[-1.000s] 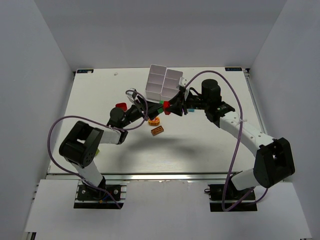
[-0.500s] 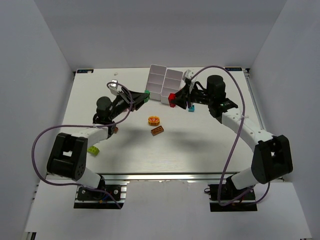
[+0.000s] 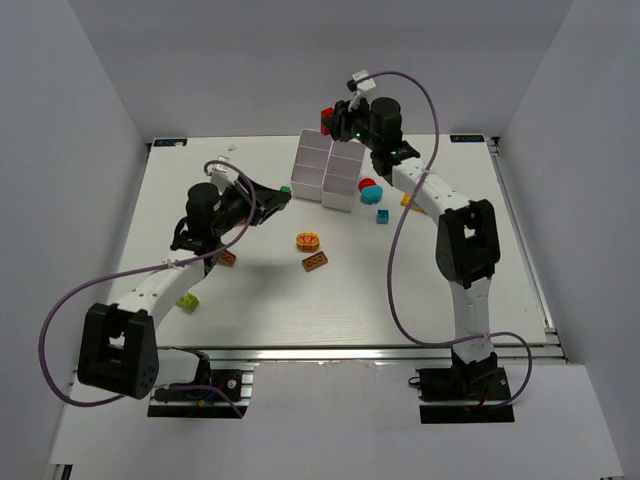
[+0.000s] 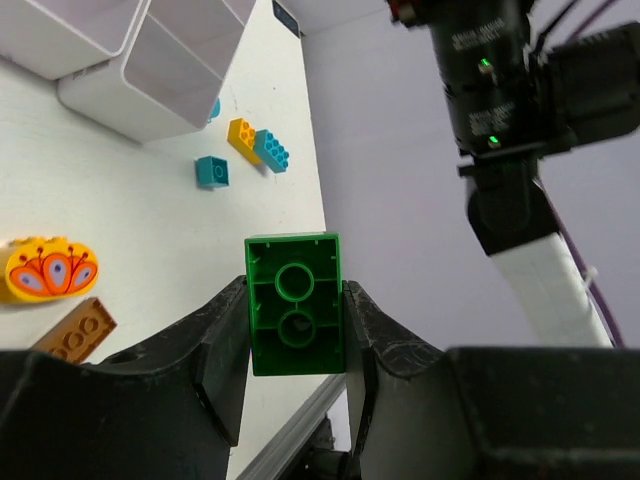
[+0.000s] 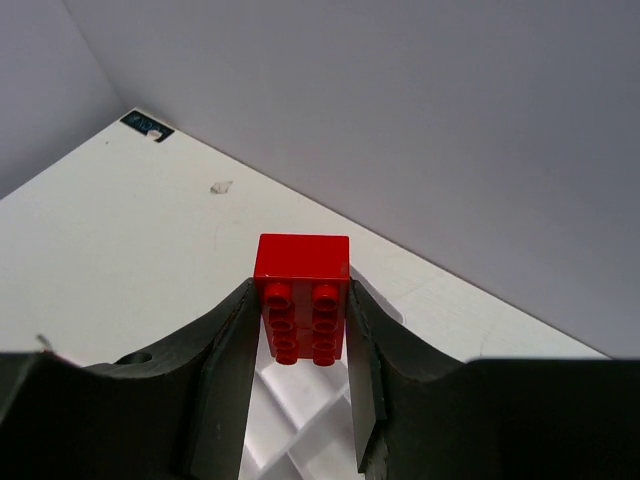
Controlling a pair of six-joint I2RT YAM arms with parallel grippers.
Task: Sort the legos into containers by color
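White table (image 3: 400,290) within grey walls (image 3: 90,120): loose legos (image 3: 316,262) lie near its middle. The left gripper (image 3: 281,194), reaching forward, clamps a green brick (image 4: 295,317) beside the containers (image 3: 330,170). Beyond, the right gripper (image 3: 329,119), raised above them, pinches a red brick (image 5: 302,297).

blocked: containers (image 3: 335,178), far centre | open: table (image 3: 420,290), near right

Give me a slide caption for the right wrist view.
Right end effector holds a red lego above the white containers.
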